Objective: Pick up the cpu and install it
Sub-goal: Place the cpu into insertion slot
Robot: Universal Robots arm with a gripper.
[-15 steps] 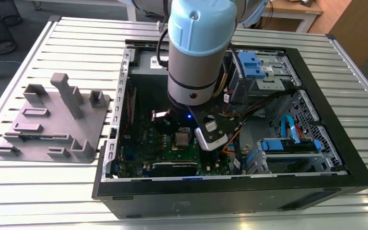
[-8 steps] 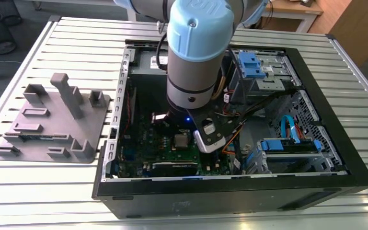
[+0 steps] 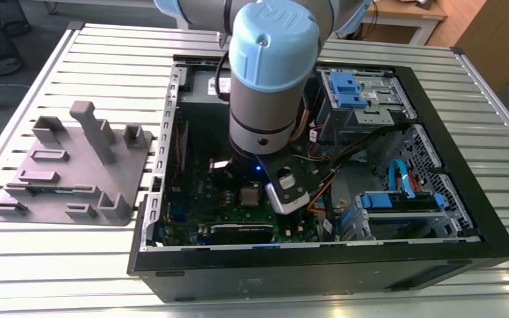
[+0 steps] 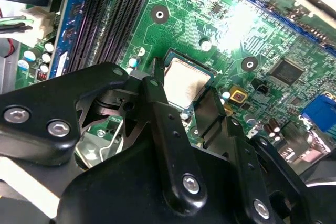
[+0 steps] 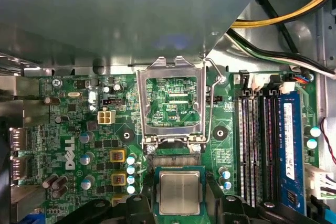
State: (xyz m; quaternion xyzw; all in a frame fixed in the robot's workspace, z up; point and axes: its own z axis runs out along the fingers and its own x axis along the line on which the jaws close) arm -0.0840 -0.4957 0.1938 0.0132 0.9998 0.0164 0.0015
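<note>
One slatted bench (image 3: 60,265) carries everything. An open computer case (image 3: 325,268) fills its middle and runs toward the edge at the exterior view's right. The arm (image 3: 268,73) reaches down into the case, over the green motherboard (image 5: 68,124). A grey tray (image 3: 69,179) with upright posts stands near the edge at the exterior view's left, well apart from the work.

In the first wrist view the socket's metal load frame (image 5: 169,65) is lifted open, with its wire lever (image 5: 208,103) beside it. A strip of socket contacts (image 5: 173,161) shows bare just beside the cpu (image 5: 179,192). So I judge the cpu is held low over the socket and not seated.

The gripper (image 4: 184,83) has its black fingers (image 4: 157,108) clamped on two opposite edges of the cpu.

To do this step well, the chip should stay level, with its edges square to the socket, and it must not slide over the contacts.

Close obstacles are the raised frame, the memory slots (image 5: 257,145) on one side and small capacitors (image 5: 130,174) on the other. Yellow cables (image 5: 283,14) hang farther off.
</note>
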